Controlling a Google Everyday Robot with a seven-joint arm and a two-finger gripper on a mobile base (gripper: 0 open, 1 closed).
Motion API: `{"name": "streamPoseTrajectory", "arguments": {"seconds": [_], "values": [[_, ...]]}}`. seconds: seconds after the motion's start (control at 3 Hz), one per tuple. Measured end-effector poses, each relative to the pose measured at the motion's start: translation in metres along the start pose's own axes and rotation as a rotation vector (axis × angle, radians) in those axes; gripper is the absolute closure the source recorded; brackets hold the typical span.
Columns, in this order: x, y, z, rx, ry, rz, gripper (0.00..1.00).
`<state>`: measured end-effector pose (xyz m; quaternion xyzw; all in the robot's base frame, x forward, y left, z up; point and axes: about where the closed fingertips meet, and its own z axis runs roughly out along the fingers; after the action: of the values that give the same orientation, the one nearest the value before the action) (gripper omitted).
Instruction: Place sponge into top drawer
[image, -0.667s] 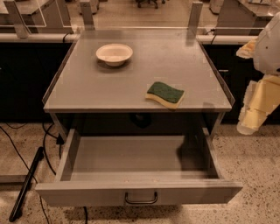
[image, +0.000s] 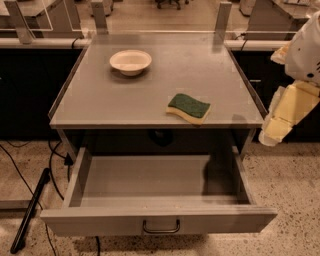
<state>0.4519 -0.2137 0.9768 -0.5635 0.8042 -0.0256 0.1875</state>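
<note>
The sponge (image: 188, 108), dark green on top of yellow foam, lies flat on the grey table top (image: 100, 100) near its front right corner. The top drawer (image: 150, 182) is pulled out below the table top, and its inside is bare. Its front panel carries a dark bar handle (image: 161, 227). My gripper (image: 272, 131) is at the right edge of the view, off the table's right side, about level with the table's front edge. It is to the right of the sponge, apart from it, and holds nothing that I can see.
A cream round bowl (image: 130, 61) stands on the table top at the back left. Dark cables (image: 30, 210) lie on the speckled floor to the left of the drawer. Other benches and posts stand behind the table.
</note>
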Motion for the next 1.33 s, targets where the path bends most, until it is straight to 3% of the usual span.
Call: {"name": "streamPoseTrajectory", "arguments": {"seconds": [0.67,1.0,1.33], "values": [[-0.017,-0.024,0.017,0.056,-0.137,0.179,0.00],[-0.030,-0.035,0.027,0.116,-0.234,0.227,0.00],[-0.030,-0.035,0.029,0.116,-0.237,0.230,0.00]]}}
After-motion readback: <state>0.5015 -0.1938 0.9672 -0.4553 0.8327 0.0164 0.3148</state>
